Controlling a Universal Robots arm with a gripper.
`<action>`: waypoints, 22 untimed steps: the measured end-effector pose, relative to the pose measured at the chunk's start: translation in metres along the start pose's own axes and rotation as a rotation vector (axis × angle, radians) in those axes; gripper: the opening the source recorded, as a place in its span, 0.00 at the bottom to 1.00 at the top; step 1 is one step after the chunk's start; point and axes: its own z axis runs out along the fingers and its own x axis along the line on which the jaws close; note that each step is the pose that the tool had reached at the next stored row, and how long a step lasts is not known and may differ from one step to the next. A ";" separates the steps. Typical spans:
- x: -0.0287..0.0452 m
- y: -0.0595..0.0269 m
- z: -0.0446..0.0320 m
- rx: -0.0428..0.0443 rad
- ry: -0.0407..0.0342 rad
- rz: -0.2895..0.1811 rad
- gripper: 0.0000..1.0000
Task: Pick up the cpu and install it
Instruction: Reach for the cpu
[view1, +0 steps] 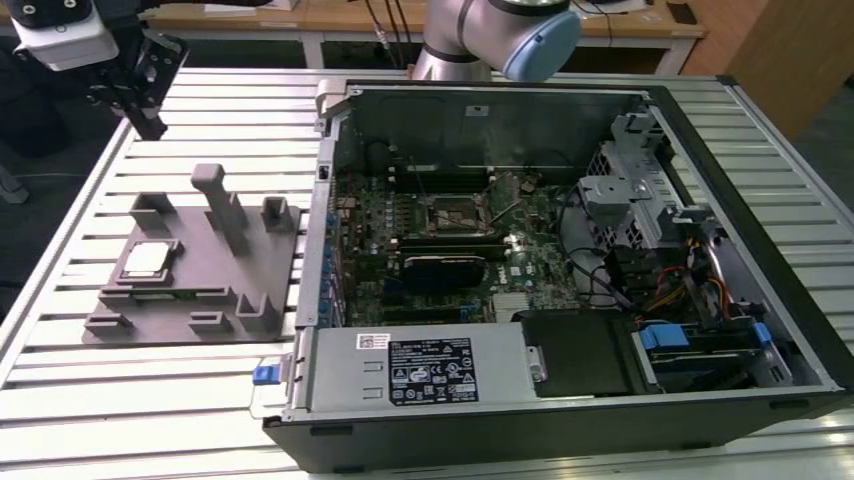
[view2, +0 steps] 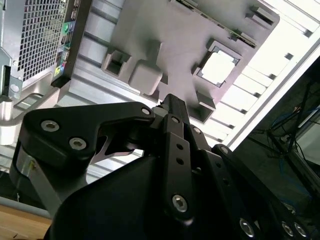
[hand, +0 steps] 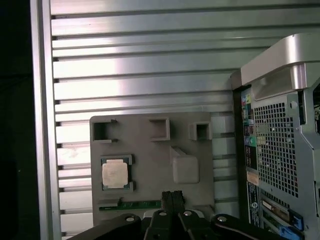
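In the first wrist view the cpu (hand: 115, 174) lies flat, silvery top up, in a square pocket of a grey holder (hand: 150, 145) that rests on the ribbed metal desk (hand: 150, 75). The tool (hand: 172, 196) hangs above the holder's edge with its two black fingers pressed together and nothing between them, well apart from the cpu. In the exterior view the holder sits to the left of the open computer case (view1: 574, 440), and a tall post (view1: 220, 205) rises from it just beside the cpu's pocket. The bare socket (view1: 461, 213) waits in the middle of the board inside the case. A clean pick, I judge, calls for fingers spread wider than the cpu, centred over it and clear of the post, meeting its pale rim squarely and lifting it level. A black-and-white label (view1: 431, 370) sits on the grey box inside the case; its print is too small to make out.
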 end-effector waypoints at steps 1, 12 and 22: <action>0.0021 0.0002 0.0006 0.0000 0.0000 0.000 0.11; 0.0180 0.0013 0.0110 -0.0001 0.0000 0.000 0.11; 0.0308 0.0018 0.0206 0.0000 0.0000 0.000 0.11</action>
